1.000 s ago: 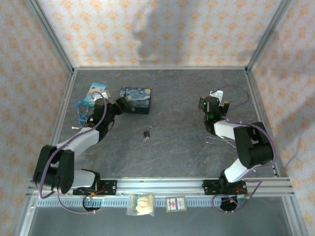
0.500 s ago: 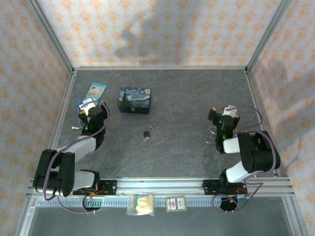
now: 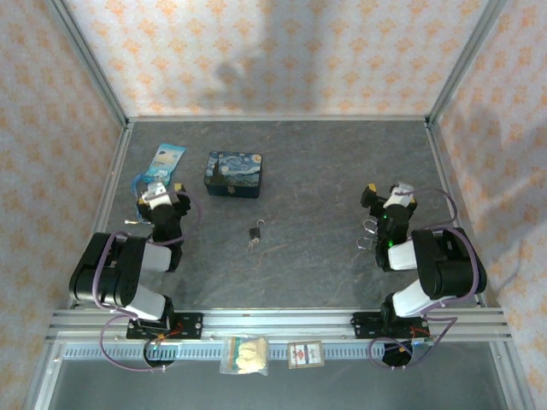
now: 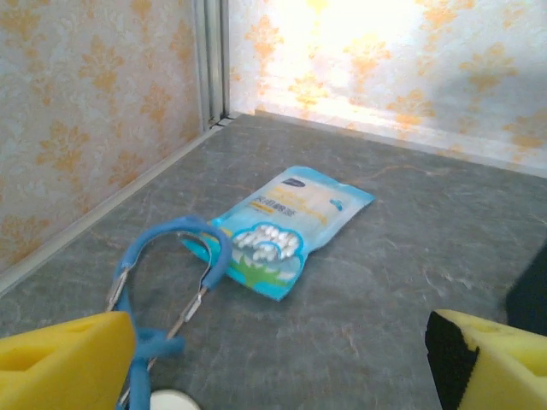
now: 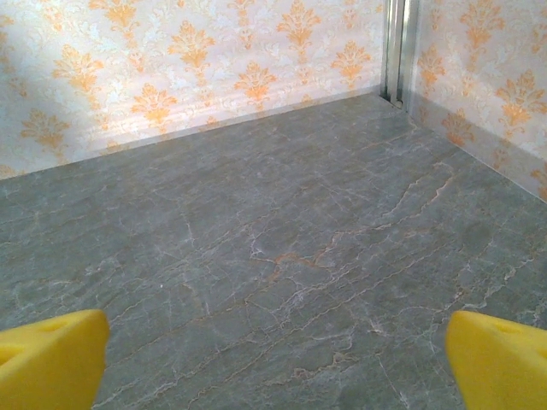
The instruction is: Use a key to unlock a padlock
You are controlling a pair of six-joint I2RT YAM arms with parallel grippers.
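Top external view: at the far left of the grey bench [image 3: 316, 171] lies a blue-and-white packet [image 3: 165, 159], with a blue loop [image 3: 141, 190] just near of it by the left rail. The left pincer [image 3: 160, 197] sits right beside that loop, its arm folded back toward its base. In the left wrist view the pincer [image 4: 282, 359] stands wide open, its yellow pads [image 4: 60, 359] at the two lower corners with nothing between them; the blue loop [image 4: 171, 256] lies in front of the left pad and the packet [image 4: 291, 224] lies flat beyond it.

Right of the packet, toward the far side, rests a blue painted tin [image 3: 234, 173]. Nearer and slightly right of the tin, in the open middle of the bench, lies the padlock [image 3: 255, 231], small and dark, its thin shackle pointing far. The key [image 3: 252, 246] is a tiny pale glint just near of it; whether the two touch cannot be told. Both lie well apart from either pincer.

On the right, the right pincer [image 3: 393, 196] hangs over the bench with thin wire loops [image 3: 367, 236] just to its near left. The right wrist view shows that pincer [image 5: 273, 350] spread wide too, yellow pads [image 5: 51, 350] in the corners and bare stone between.
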